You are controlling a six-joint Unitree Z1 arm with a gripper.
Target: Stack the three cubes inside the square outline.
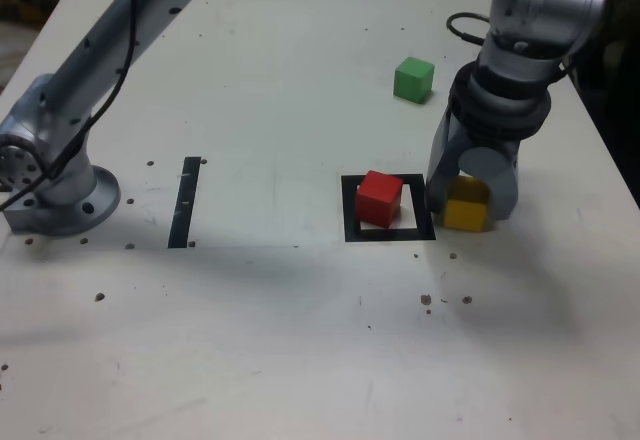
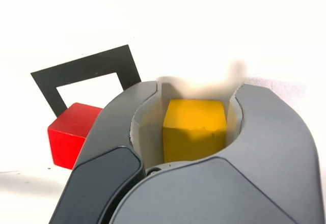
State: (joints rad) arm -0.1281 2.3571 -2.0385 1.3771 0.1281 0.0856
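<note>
Carrying next, judged | red cube (image 1: 380, 198) on square outline (image 1: 349, 222), toward its left side in the exterior view; yellow cube (image 1: 466, 206) just right of outline, on table | gripper (image 1: 468, 198) clamped on yellow cube; target lies leftward

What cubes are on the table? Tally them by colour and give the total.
Red cube: 1
Yellow cube: 1
Green cube: 1
Total: 3
</note>
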